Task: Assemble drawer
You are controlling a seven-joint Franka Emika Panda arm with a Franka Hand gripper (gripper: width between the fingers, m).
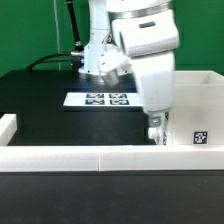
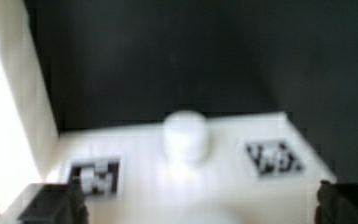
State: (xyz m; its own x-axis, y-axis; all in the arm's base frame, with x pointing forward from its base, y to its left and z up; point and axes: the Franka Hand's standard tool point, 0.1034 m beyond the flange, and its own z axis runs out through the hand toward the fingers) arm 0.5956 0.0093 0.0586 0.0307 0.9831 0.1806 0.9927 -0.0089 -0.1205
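Observation:
A white drawer part (image 1: 196, 108) lies at the exterior view's right, with a black-and-white tag (image 1: 200, 138) on its near face. In the wrist view, blurred, I see a white face of it (image 2: 176, 165) with a rounded knob (image 2: 186, 135) between two tags (image 2: 96, 176) (image 2: 270, 157). My gripper (image 1: 157, 134) hangs low at this part's left end, just behind the front wall. In the wrist view the gripper (image 2: 201, 206) is open. Its dark fingertips (image 2: 51, 205) stand wide apart on either side of the white face. It holds nothing. Another drawer part's knob shows at the wrist view's bottom edge.
The marker board (image 1: 105, 99) lies on the black table behind the arm. A low white border wall runs along the front (image 1: 90, 160) and the left side (image 1: 8, 127). Black cables (image 1: 55, 58) trail behind the arm's base.

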